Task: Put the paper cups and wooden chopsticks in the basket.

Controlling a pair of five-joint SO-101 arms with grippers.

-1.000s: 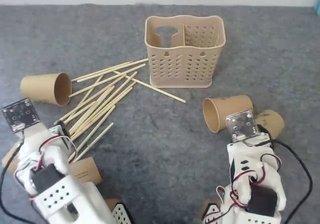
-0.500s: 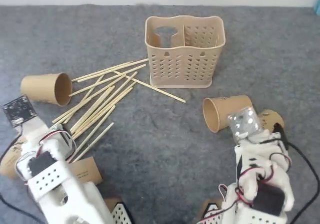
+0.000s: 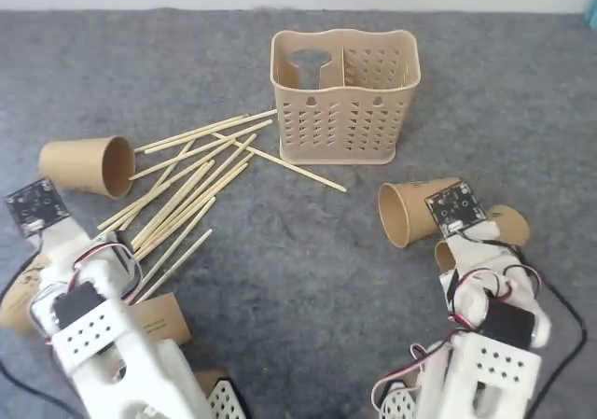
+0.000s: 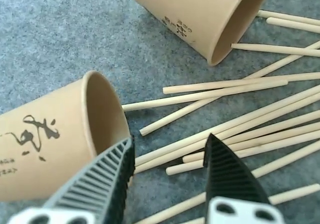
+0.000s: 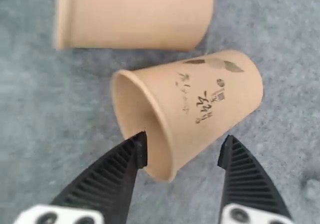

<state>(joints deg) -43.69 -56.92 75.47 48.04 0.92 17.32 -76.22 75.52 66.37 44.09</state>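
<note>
The tan slotted basket (image 3: 345, 97) stands upright at the back centre. Wooden chopsticks (image 3: 187, 190) lie scattered to its left on the grey mat. A paper cup (image 3: 84, 165) lies on its side beyond them. My left gripper (image 4: 170, 149) is open above the chopsticks (image 4: 235, 129), beside a printed paper cup (image 4: 50, 139) whose rim is close to one finger (image 4: 107, 179). On the right, two paper cups lie side by side: a plain one (image 3: 420, 211) and a printed one (image 3: 504, 223). My right gripper (image 5: 185, 144) is open and straddles the printed cup (image 5: 195, 104).
A further cup (image 3: 159, 318) lies near the front edge by the left arm's base. The plain cup (image 5: 135, 14) lies just beyond the printed one in the right wrist view. Open mat (image 3: 298, 270) stretches between the two arms and in front of the basket.
The right arm has pushed forward towards the two cups on the right, its wrist camera now over them. The left arm lowered slightly, then stayed put.
</note>
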